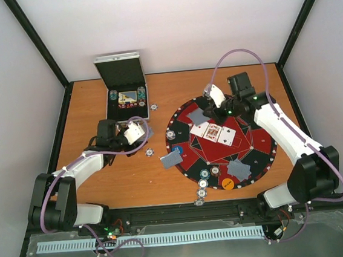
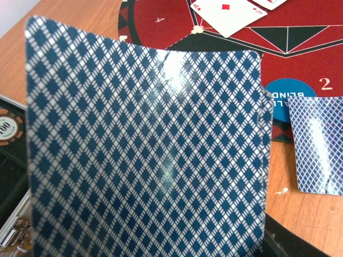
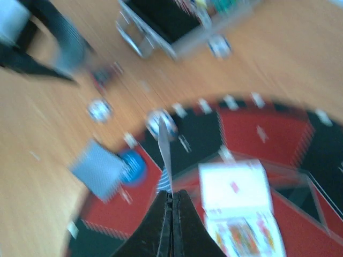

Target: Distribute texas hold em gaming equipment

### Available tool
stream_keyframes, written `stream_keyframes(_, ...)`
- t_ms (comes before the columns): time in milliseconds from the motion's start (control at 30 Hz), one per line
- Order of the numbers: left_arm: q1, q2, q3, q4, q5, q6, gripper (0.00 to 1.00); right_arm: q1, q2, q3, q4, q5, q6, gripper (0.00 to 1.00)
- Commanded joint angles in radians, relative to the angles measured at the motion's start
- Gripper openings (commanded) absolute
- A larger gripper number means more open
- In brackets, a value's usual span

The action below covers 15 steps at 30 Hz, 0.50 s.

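Observation:
Blue-backed playing cards (image 2: 144, 150) fill the left wrist view and hide the fingers. From above, my left gripper (image 1: 128, 136) is shut on them over the wood, left of the round red and black mat (image 1: 259, 156). My right gripper (image 3: 172, 194) is shut on a single card (image 3: 163, 152), seen edge-on and blurred, above the mat's far side (image 1: 217, 95). Face-up cards (image 1: 219, 133) lie at the mat's centre. Face-down cards (image 1: 170, 159) sit at two seats. Poker chips (image 1: 201, 183) cluster at the near rim, beside an orange disc (image 1: 227, 184). A blue disc (image 1: 177, 150) lies at the left rim.
An open metal case (image 1: 126, 96) with chips and a card deck stands at the back left. Loose chips (image 1: 149, 150) lie on the wood between the case and the mat. Black frame posts and white walls close in the table.

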Motion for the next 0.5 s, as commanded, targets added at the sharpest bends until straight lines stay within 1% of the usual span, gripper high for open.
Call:
stream_keyframes(0,0.007,0.010,0.054,0.021,0.032,-0.011,0.53,0.088,-0.010,-0.134,0.612,-0.456,0.327,0.03)
stream_keyframes(33,0.007,0.009,0.055,0.022,0.033,-0.016,0.53,0.123,0.019,-0.144,0.702,-0.462,0.365,0.03)
stream_keyframes(67,0.008,0.010,0.055,0.023,0.036,-0.021,0.53,0.154,0.051,-0.143,0.739,-0.462,0.386,0.03)
stream_keyframes(133,0.007,0.007,0.055,0.023,0.038,-0.026,0.53,0.198,0.120,-0.119,0.795,-0.474,0.438,0.03)
stream_keyframes(233,0.007,0.003,0.049,0.023,0.043,-0.025,0.53,0.224,0.201,-0.090,0.863,-0.502,0.538,0.03)
stream_keyframes(333,0.007,-0.001,0.043,0.029,0.044,-0.027,0.53,0.239,0.259,-0.064,0.895,-0.526,0.577,0.03)
stream_keyframes(467,0.007,-0.003,0.043,0.034,0.044,-0.028,0.53,0.265,0.327,-0.006,0.832,-0.513,0.552,0.03)
